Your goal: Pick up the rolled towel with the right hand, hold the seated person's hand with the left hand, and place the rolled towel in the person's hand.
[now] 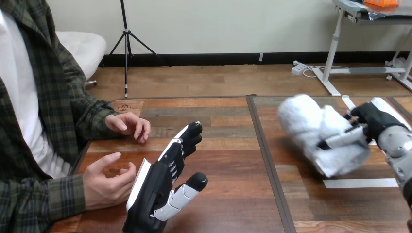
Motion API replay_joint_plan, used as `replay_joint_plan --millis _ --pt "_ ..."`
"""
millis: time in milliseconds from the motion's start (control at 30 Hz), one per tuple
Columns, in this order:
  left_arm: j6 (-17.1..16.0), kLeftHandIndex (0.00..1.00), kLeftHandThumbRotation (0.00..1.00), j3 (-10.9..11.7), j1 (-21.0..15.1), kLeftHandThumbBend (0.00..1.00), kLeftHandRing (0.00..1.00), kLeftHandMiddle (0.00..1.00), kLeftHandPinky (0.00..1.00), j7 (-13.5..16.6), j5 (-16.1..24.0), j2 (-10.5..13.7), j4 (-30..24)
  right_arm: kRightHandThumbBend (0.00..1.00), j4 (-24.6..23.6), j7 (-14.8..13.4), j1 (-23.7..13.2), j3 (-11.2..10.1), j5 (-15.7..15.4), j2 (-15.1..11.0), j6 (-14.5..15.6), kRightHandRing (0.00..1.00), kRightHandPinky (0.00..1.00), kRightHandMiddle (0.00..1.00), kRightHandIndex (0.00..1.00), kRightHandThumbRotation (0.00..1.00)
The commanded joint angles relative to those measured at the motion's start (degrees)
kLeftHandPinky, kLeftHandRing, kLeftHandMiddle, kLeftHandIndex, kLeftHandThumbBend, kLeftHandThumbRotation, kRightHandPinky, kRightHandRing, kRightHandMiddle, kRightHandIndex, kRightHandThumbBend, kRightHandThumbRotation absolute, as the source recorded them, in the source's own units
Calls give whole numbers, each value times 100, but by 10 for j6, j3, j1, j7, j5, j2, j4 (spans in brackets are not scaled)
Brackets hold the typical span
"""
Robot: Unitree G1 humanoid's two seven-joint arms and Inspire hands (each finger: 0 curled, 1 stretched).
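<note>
The fluffy white rolled towel [316, 131] is at the right, over the wooden table [233, 160]. The right hand [376, 121] has its fingers wrapped round it. The left hand [160, 184] is flat and open, just beside the person's nearer hand [107, 182].

The right hand [375, 121] is partly hidden by the blurred rolled towel [313, 128]. The left hand [155, 188] is cut off at the wrist by the bottom edge.

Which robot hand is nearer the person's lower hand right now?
Left. The left hand stands open just beside the person's lower hand; touching or not, I cannot tell. The right hand is far across the table, curled round the rolled towel.
</note>
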Motion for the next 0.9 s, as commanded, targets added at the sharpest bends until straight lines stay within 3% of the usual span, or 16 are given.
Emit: replay_joint_plan --millis 0,367,567,867 --pt "-23 89 78 10 -16 100 91 92 91 15 18 9 -36 79 -72 4 -16 -27 29 7 -25 38 30 46 50 0" --pt "-36 89 78 26 -13 100 91 91 89 51 59 26 -49 77 -187 36 34 -60 79 8 -13 36 29 44 48 0" --pt "-45 89 74 37 -8 100 90 91 89 62 70 40 -62 77 -245 54 69 -76 103 4 -27 36 29 44 47 0" --pt "-67 91 71 74 8 100 91 91 88 100 131 66 -98 76 -355 95 122 -106 151 7 0 35 28 42 46 0"
